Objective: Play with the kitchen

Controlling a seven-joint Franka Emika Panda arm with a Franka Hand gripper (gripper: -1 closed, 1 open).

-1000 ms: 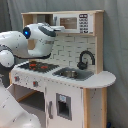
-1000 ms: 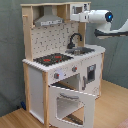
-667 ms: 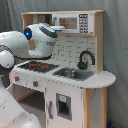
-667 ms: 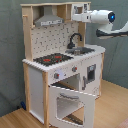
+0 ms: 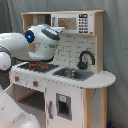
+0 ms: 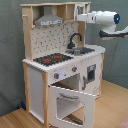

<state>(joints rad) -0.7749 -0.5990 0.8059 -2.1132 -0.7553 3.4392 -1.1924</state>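
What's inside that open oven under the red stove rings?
Through the swung-open windowed oven door the cavity of the white and light-wood toy kitchen looks dark and bare. The door covers its floor in the second exterior view, but the first shows it.

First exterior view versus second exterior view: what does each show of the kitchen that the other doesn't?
Only the first exterior view shows the microwave face with its keypad. Only the second exterior view shows the grey hood in full. Both exterior views show the kitchen, its stovetop, faucet, sink and the robot arm at the upper shelf.
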